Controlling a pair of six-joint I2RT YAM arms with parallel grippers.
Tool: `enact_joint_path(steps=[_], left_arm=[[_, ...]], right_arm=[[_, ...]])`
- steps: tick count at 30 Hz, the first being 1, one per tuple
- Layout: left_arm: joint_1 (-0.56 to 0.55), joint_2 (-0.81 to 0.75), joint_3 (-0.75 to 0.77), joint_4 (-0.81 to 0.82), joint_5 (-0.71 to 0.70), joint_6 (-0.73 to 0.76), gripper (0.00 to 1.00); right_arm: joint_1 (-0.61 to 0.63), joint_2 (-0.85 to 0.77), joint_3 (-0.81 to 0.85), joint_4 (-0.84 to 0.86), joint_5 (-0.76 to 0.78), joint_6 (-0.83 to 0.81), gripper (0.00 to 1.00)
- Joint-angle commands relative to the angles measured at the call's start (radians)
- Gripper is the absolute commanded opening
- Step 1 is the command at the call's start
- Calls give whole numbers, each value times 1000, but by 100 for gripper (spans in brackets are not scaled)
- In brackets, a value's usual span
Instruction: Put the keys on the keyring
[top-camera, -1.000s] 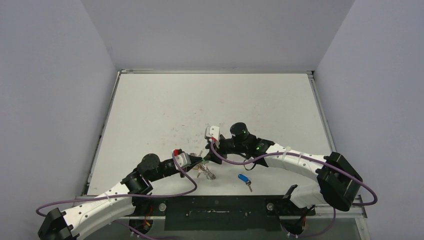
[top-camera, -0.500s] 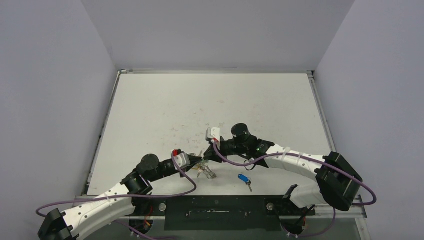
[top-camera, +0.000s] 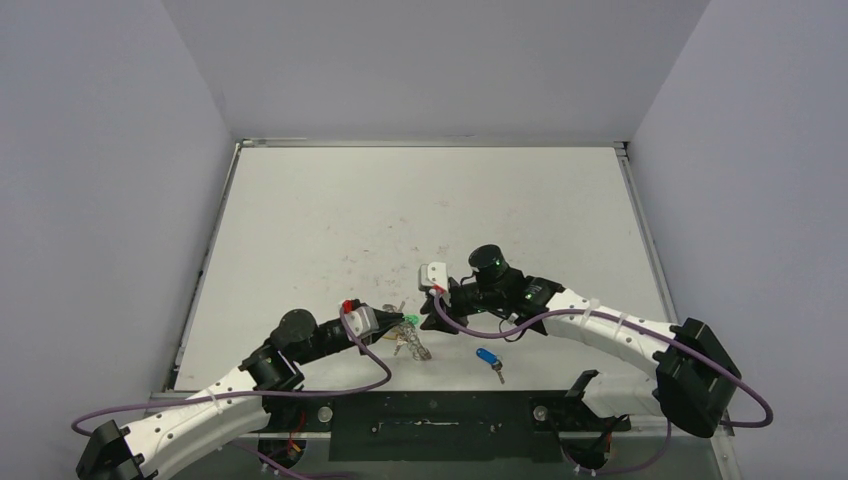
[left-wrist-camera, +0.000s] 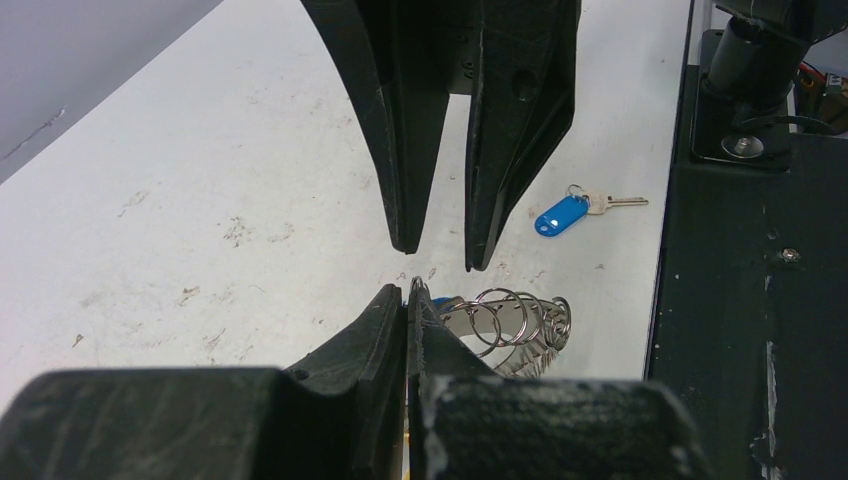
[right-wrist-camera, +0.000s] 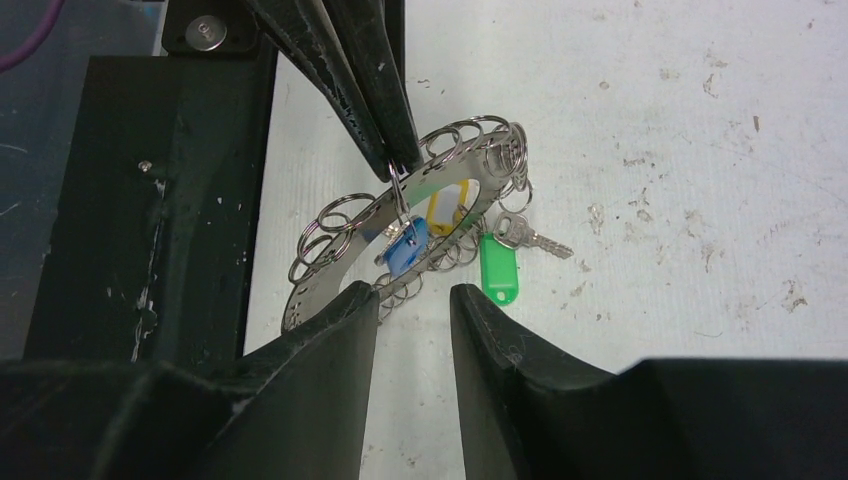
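One blue-tagged key (left-wrist-camera: 560, 215) lies loose on the table (top-camera: 330, 215), nearest the front edge. Just beyond, we see our left gripper (right-wrist-camera: 395, 165) clenched on a wire loop of the tilted keyring (right-wrist-camera: 322, 268), with a blue tag (right-wrist-camera: 405, 248) and a yellow tag (right-wrist-camera: 445, 212) at the ring and a green-tagged key (right-wrist-camera: 500, 268) beside it. Farther, our right gripper (left-wrist-camera: 435, 255) faces it, fingers parted and empty.

keyring (right-wrist-camera: 335, 262): silver. 
green tag (right-wrist-camera: 499, 268), yellow tag (right-wrist-camera: 445, 208), blue tag (right-wrist-camera: 406, 250): plain colours. 
loose key (left-wrist-camera: 559, 216): silver, blue tag. 
table (top-camera: 400, 210): white, dark scuff specks. 
cables (top-camera: 375, 385): purple.
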Motion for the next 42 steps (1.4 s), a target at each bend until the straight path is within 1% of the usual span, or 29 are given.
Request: enact_joint_path(steps=[1, 3, 5, 10, 16, 23, 29, 32, 34, 42], left_arm=[[-5, -8, -2, 56, -3, -2, 0], [-5, -8, -3, 60, 1, 0, 0], [-5, -7, -3, 62, 5, -1, 0], [-5, -6, 0, 63, 7, 0, 0], [-5, -6, 0, 64, 7, 0, 0], [-5, -6, -1, 66, 12, -2, 0], [-5, -5, 0, 69, 13, -4, 0], [-5, -3, 1, 71, 13, -4, 0], [-5, -3, 0, 70, 12, -2, 0], [-5, -4, 2, 69, 14, -2, 0]], right_arm=[[-7, -34, 39, -29, -32, -41, 34], [-8, -31, 30, 13, -22, -20, 33], [-8, -21, 24, 63, -27, 3, 30], [-8, 28, 44, 129, -69, 48, 15], [-5, 66, 52, 140, -86, 52, 9], [1, 85, 38, 187, -94, 78, 8], [7, 85, 36, 209, -97, 84, 10], [12, 97, 42, 201, -98, 79, 6], [11, 99, 44, 189, -96, 71, 0], [15, 112, 34, 185, -87, 60, 0]])
